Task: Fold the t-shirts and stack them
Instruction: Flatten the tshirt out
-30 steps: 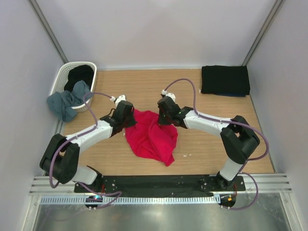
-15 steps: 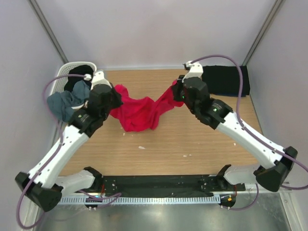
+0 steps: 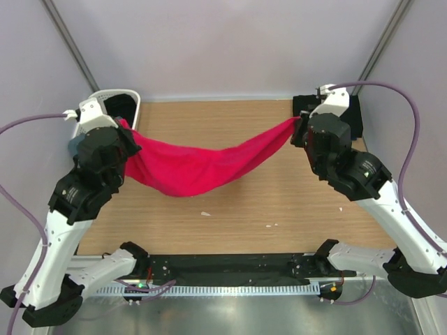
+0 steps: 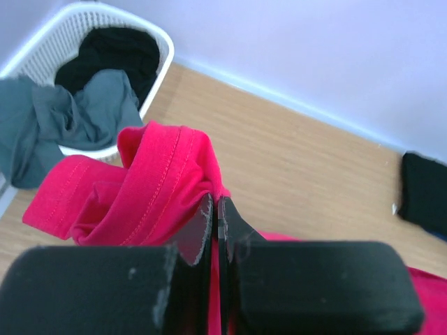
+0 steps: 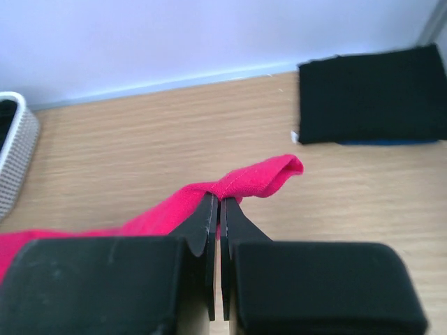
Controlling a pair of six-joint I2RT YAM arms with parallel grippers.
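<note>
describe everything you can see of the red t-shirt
The red t-shirt is soft, bright crimson cloth with a stitched hem showing. It hangs stretched between the two arms like a hammock, sagging in the middle over the table. The left gripper is shut on one bunched end, the right gripper on the other. Whether its low middle touches the wood is unclear.

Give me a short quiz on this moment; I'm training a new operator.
1. True or false: the red t-shirt lies folded on the table.
2. Which grips it? A: left gripper only. B: right gripper only. C: both.
3. What lies at the table's far right corner?
Key: 1 false, it hangs stretched between the arms. 2 C. 3 a folded black t-shirt.
</note>
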